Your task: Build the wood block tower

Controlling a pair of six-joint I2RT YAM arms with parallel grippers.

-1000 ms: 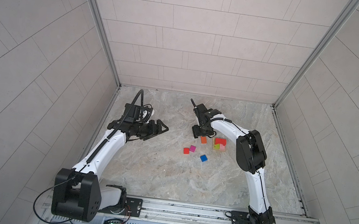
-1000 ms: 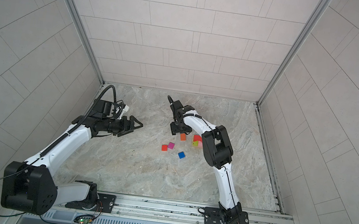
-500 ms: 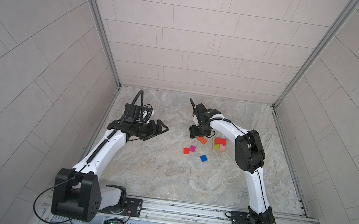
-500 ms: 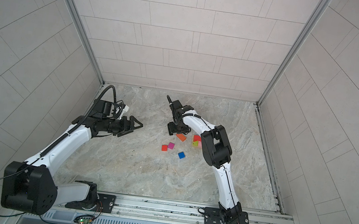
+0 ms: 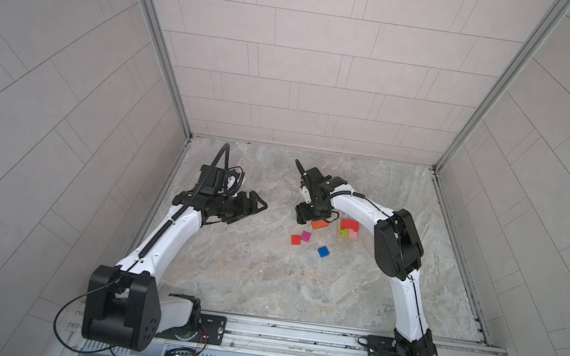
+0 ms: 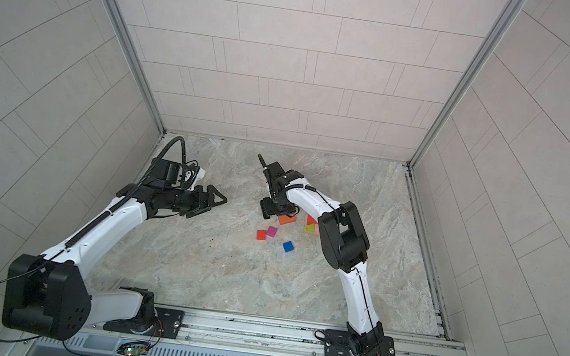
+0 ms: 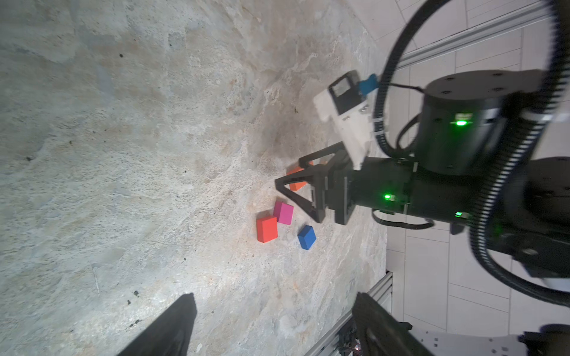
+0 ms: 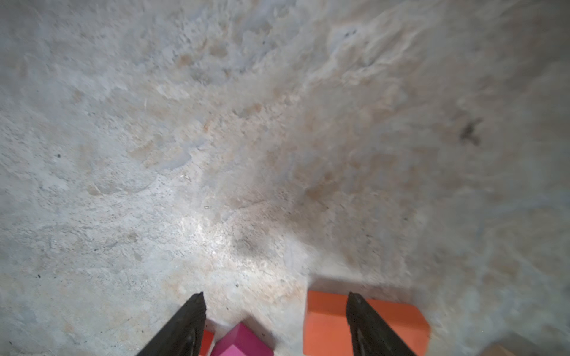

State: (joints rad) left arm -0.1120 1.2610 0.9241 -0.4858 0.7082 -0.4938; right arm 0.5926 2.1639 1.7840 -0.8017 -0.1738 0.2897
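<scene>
The step in hand looks like fetching the orange block (image 5: 319, 224) for the tower (image 5: 347, 229), a part-built pile topped by a red notched piece, just beside it. The right gripper (image 8: 274, 297) hangs low, jaws apart and empty, one finger over the block rather than astride it. Next it likely must shift sideways to straddle the block, then close. The left gripper (image 7: 274, 297), wide and empty, hovers well apart.
</scene>
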